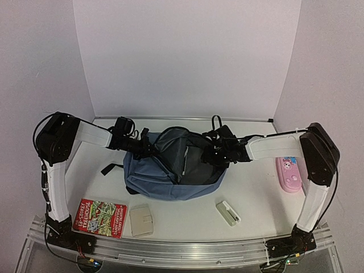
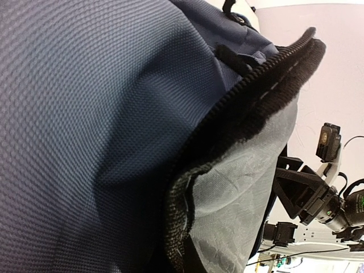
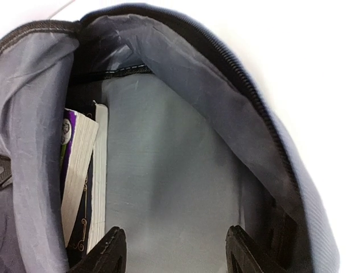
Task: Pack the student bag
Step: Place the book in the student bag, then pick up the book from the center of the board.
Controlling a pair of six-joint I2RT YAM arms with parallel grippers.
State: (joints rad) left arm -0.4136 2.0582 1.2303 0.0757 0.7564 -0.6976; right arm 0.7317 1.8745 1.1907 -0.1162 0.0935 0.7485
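Note:
The slate-blue student bag lies in the middle of the table with its main mouth held open toward the right. My left gripper is shut at the bag's left rim; in the left wrist view the blue fabric and black zipper edge fill the frame and hide the fingers. My right gripper is at the mouth, open, with nothing between its fingertips. They point into the grey lining. Two books stand inside against the left wall.
On the table in front of the bag lie a red-and-green book, a beige square item and a small white-and-green item. A pink pencil case lies at the right, under the right arm.

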